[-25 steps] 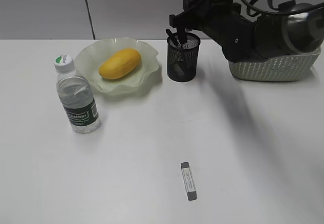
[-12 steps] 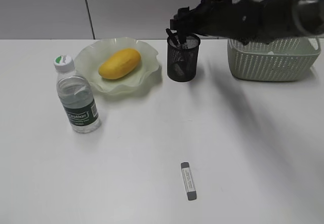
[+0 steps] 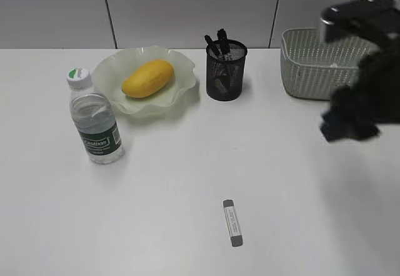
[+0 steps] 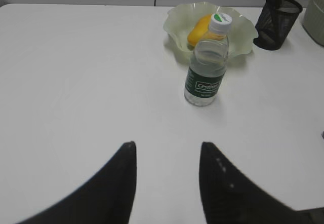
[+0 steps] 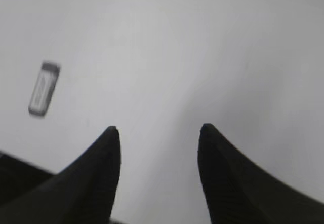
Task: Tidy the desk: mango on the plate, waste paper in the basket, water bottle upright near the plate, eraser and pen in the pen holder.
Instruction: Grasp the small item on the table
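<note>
- Exterior view: the mango [image 3: 147, 78] lies on the plate [image 3: 112, 70] at the far left of the desk [image 3: 187, 176], with the water bottle [image 3: 94, 120] upright just near-left of the plate.
- The pen holder [image 3: 226, 73] stands right of the plate with dark pens [image 3: 219, 42] sticking out of its top; the basket [image 3: 315, 64] sits far right.
- The eraser [image 3: 232, 222] lies alone near the front of the desk, well apart from the holder.
- Right arm [image 3: 362, 95]: only a blurred dark mass at the right edge here (its claw cannot be made out in this view).
- Right wrist view alone shows the right gripper [image 5: 159, 133]: jaws apart, nothing between them, bare desk below, eraser to its left.
- Left wrist view alone shows the left gripper [image 4: 167, 150]: jaws partly open, empty, bottle ahead.
</note>
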Robot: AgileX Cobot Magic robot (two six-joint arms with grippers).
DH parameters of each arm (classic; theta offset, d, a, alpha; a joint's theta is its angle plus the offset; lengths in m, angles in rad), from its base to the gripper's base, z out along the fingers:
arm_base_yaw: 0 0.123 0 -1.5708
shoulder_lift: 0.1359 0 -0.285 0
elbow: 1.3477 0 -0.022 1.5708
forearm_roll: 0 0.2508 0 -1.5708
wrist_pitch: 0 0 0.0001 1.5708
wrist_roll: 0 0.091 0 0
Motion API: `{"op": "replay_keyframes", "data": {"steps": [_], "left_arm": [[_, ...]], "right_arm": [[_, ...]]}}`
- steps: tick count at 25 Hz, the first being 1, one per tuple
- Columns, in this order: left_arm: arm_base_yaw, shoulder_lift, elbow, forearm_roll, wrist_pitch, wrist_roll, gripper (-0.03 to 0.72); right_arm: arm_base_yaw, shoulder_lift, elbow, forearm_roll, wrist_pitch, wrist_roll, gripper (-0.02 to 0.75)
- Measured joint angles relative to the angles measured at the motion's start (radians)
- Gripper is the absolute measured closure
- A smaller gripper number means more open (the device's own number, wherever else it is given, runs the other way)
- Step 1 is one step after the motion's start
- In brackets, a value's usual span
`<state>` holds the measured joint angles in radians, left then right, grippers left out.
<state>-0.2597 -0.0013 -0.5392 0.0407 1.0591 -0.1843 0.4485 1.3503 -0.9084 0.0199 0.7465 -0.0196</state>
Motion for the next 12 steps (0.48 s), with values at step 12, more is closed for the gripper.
{"op": "replay_keyframes", "data": {"steps": [12], "left_arm": [[-0.006, 0.426, -0.079, -0.125, -0.176, 0.208, 0.405]], "right_arm": [[0.000, -0.948, 0.349, -0.020, 0.358, 0.132, 0.356]]}}
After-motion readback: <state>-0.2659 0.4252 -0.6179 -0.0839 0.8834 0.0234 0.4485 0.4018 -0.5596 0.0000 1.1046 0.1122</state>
